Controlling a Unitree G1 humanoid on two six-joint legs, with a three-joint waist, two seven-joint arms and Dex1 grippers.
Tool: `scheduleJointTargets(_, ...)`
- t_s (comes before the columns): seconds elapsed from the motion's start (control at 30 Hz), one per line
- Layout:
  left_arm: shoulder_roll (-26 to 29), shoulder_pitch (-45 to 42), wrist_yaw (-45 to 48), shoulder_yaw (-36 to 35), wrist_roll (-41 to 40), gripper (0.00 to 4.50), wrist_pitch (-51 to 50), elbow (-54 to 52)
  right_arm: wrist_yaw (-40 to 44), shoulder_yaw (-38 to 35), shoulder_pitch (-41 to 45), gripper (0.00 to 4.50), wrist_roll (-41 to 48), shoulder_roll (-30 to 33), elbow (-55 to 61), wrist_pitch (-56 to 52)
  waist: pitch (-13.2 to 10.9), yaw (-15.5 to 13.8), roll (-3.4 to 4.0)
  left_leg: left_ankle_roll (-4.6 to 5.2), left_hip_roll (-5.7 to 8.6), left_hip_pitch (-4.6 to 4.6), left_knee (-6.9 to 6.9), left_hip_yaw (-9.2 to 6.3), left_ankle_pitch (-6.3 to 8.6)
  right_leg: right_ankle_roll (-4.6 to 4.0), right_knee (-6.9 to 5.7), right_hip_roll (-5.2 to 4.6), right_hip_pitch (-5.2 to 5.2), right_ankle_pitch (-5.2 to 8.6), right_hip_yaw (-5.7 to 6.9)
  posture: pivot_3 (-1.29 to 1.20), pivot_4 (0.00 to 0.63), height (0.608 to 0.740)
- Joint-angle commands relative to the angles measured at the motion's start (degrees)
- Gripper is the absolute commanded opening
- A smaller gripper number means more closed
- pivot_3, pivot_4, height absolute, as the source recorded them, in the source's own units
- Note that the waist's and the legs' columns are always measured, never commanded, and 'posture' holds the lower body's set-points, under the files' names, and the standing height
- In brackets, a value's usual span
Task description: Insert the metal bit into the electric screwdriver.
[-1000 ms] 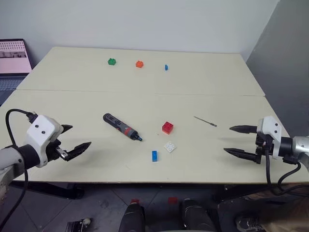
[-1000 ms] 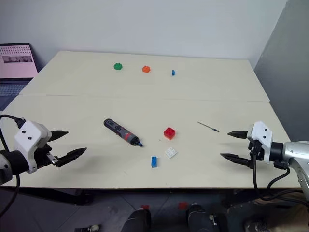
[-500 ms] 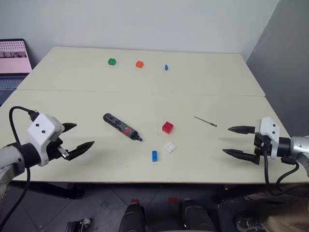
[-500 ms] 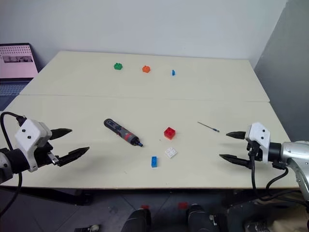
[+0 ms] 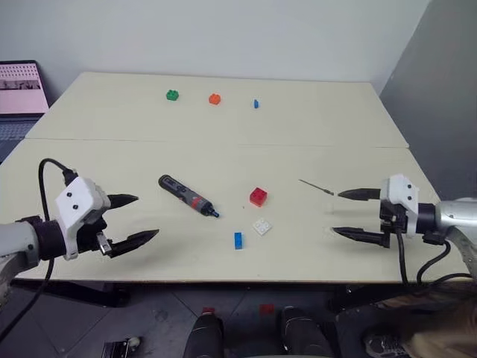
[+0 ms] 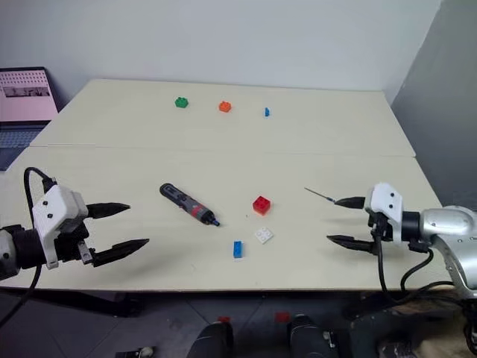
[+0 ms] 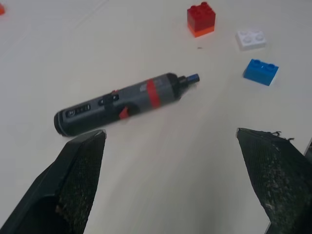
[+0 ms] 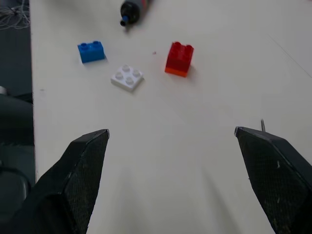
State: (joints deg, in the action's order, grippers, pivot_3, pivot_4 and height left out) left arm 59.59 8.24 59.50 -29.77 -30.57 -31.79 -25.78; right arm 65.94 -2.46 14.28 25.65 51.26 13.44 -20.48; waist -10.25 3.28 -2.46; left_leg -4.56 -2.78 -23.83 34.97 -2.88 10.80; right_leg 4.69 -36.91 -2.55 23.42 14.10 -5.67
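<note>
Approaching stage: left gripper (image 5: 133,220) and right gripper (image 5: 350,214) both spread and empty; electric screwdriver (image 5: 188,195) centre-left of frame, metal bit (image 5: 317,186) centre-right, each needing pickup next.

Black electric screwdriver (image 5: 188,195) lies flat mid-table, blue tip toward right; thin metal bit (image 5: 317,186) flat, well apart.

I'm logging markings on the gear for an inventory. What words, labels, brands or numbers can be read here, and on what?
None can be read.
electric screwdriver: small pale marks on its black body, too blurred to read.
laptop: its screen shows a pinkish grid, too small to read.
toy bricks, metal bit, table: no markings visible.
</note>
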Motion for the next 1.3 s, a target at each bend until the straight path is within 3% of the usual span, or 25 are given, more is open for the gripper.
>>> scheduleJointTargets(0.03, 2.32, -0.70, 1.90, -0.54, -0.84, 4.49, -0.96, -1.31, -4.39, 4.16, 6.71, 4.33, -1.49, -3.64, 2.65, -3.62, -0.01, 0.21, 0.00, 0.00, 0.00, -0.01, 0.00, 0.00, 0.00, 0.00, 0.01, 0.00, 0.00, 0.00, 0.00, 0.00, 0.150, 0.740)
scheduleJointTargets(0.17, 2.85, -0.87, 2.77, 0.30, -0.28, 4.49, -0.76, -0.96, -11.40, 12.40, 15.77, 4.33, -6.49, -10.56, 0.25, -12.43, -0.05, 0.62, 0.05, 0.00, -0.03, -0.04, -0.02, 0.00, 0.00, -0.01, -0.03, 0.06, 0.12, 0.00, -0.03, 0.00, 0.150, 0.740)
scheduleJointTargets(0.37, 1.64, -3.49, 1.85, 2.53, -3.45, 4.49, -2.86, -3.83, -20.45, 18.31, 23.85, 4.33, -10.34, -23.76, -7.66, -20.29, -0.08, 0.40, 0.07, 0.00, -0.06, -0.13, -0.04, -0.02, 0.00, -0.02, -0.05, 0.11, 0.14, 0.01, -0.01, 0.00, 0.150, 0.740)
scheduleJointTargets(0.77, 1.40, -4.61, 1.24, 4.86, -3.67, 4.49, -3.10, -4.69, -27.43, 20.89, 26.56, 4.33, -17.38, -34.49, -22.82, -18.15, -0.10, 0.21, 0.11, 0.00, -0.09, -0.14, -0.04, -0.05, -0.01, 0.00, -0.13, 0.19, 0.15, 0.02, -0.01, 0.00, 0.150, 0.740)
scheduleJointTargets(0.87, 1.45, -4.77, 1.27, 5.21, -3.28, 4.50, -2.66, -4.32, -27.66, 19.84, 26.28, 3.86, -17.16, -35.82, -23.07, -18.05, -0.11, 0.28, 0.13, 0.00, -0.11, -0.13, -0.04, -0.05, -0.01, 0.00, -0.14, 0.22, 0.15, 0.02, 0.00, 0.00, 0.150, 0.740)
scheduleJointTargets(1.2, 1.29, -5.62, 0.82, 6.85, -2.30, 4.50, -1.48, -3.57, -26.74, 20.86, 25.09, 1.47, -18.19, -35.84, -21.00, -16.57, -0.11, 0.30, 0.14, 0.00, -0.17, -0.13, -0.04, -0.06, -0.01, 0.00, -0.15, 0.28, 0.15, 0.02, -0.01, 0.00, 0.150, 0.740)
scheduleJointTargets(1.3, 0.98, -6.10, 0.65, 7.25, -2.47, 4.50, -1.55, -3.65, -26.54, 20.07, 24.80, 1.47, -18.25, -34.85, -18.74, -15.06, -0.12, 0.30, 0.15, 0.00, -0.18, -0.13, -0.04, -0.06, -0.01, 0.00, -0.14, 0.29, 0.15, 0.02, -0.01, 0.00, 0.150, 0.740)
